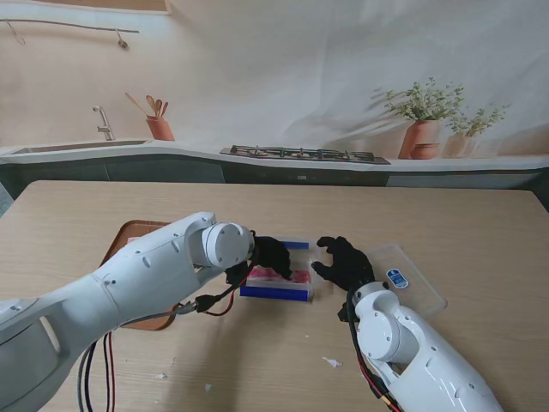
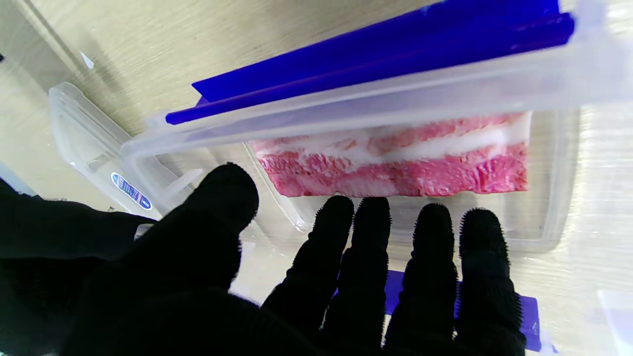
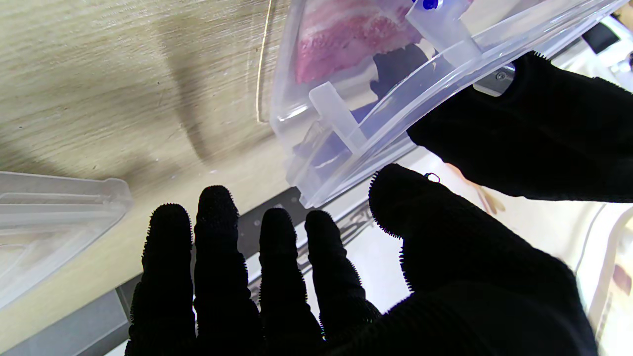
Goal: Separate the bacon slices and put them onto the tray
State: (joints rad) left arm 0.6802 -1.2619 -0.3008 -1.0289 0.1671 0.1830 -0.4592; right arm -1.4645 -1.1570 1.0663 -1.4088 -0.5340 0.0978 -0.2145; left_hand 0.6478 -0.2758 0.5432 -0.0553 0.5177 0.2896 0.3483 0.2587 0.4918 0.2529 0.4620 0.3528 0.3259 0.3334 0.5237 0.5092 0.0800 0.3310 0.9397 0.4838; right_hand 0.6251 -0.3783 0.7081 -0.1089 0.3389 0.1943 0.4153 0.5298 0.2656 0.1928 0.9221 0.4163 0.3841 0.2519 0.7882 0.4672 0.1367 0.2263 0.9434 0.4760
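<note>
Your left hand [image 1: 273,255] sits over the left end of the clear box [image 1: 302,293], fingers spread and holding nothing. In the left wrist view those fingertips [image 2: 368,217] stop just short of the bacon [image 2: 395,160]; whether they touch the box floor you cannot tell. The bacon lies inside the box as one pink-and-white slab, and single slices are hard to make out. From the stand only a strip of it [image 1: 274,275] shows, the rest is hidden under your left hand. The box has blue clips [image 2: 376,64] along its long sides.

Your right hand [image 1: 345,262] is just beside the box's right end, fingers apart, gripping nothing. In the right wrist view its thumb [image 3: 395,198] is close under the box rim [image 3: 445,79]; contact is unclear.

The clear lid [image 1: 410,283] lies flat on the table [image 1: 480,223], to the right of your right hand, partly cut off by it. The brown tray [image 1: 129,236] sits on the left, mostly covered by your left arm, so only a bit of its pale pink contents is visible. Small white specks [image 1: 332,362] lie on the table nearer to me.
</note>
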